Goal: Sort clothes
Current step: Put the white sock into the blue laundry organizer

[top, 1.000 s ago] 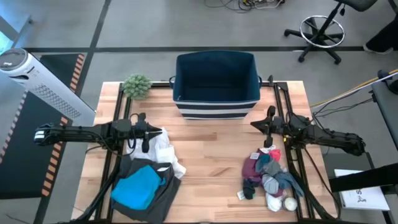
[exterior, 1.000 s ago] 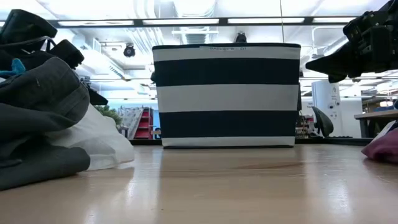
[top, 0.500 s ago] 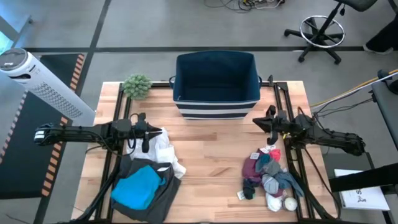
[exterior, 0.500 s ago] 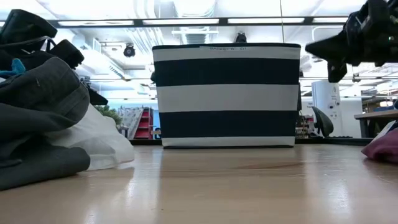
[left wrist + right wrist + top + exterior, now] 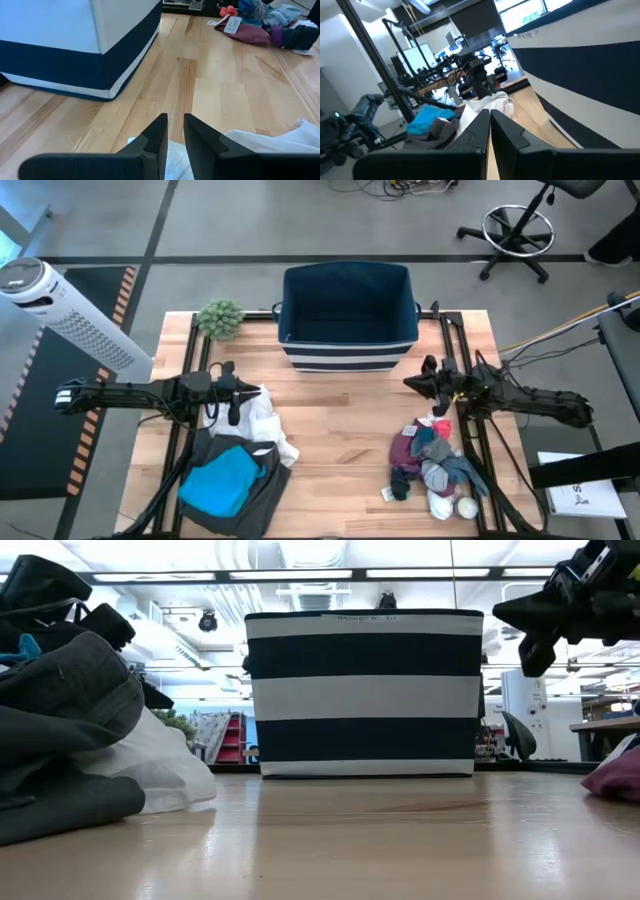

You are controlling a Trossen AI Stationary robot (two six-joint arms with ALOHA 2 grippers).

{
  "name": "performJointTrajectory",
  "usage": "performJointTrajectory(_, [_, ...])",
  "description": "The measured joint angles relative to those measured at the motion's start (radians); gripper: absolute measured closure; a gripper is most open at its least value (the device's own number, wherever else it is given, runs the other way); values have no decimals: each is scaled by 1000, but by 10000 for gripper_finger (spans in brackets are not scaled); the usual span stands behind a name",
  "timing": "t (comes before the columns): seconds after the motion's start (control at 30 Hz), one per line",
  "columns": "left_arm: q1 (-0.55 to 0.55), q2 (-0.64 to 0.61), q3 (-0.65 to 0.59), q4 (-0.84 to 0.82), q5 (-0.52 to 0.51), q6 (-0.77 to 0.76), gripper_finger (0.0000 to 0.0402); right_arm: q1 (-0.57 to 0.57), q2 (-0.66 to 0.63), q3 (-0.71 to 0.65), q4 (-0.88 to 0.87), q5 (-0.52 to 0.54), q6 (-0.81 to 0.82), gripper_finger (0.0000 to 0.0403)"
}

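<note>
Navy cloth with white stripes is making up the bin we are seeing at the back of the wooden table, with a green fuzzy plant beside it. We are seeing the left gripper with fingers nearly together, holding nothing, over the white garment by the turquoise one. The right gripper is hanging closed and empty above the sock pile; an office chair is standing behind.

Striped bin stands between grey garment and right claw.
</note>
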Motion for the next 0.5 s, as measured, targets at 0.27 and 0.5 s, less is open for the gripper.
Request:
performJointTrajectory(0.27, [0,0,0,0,0,0,351,13,149,1,141,-84,-67,403])
performJointTrajectory(0.5, [0,0,0,0,0,0,351,44,276,31,252,-87,-134,403])
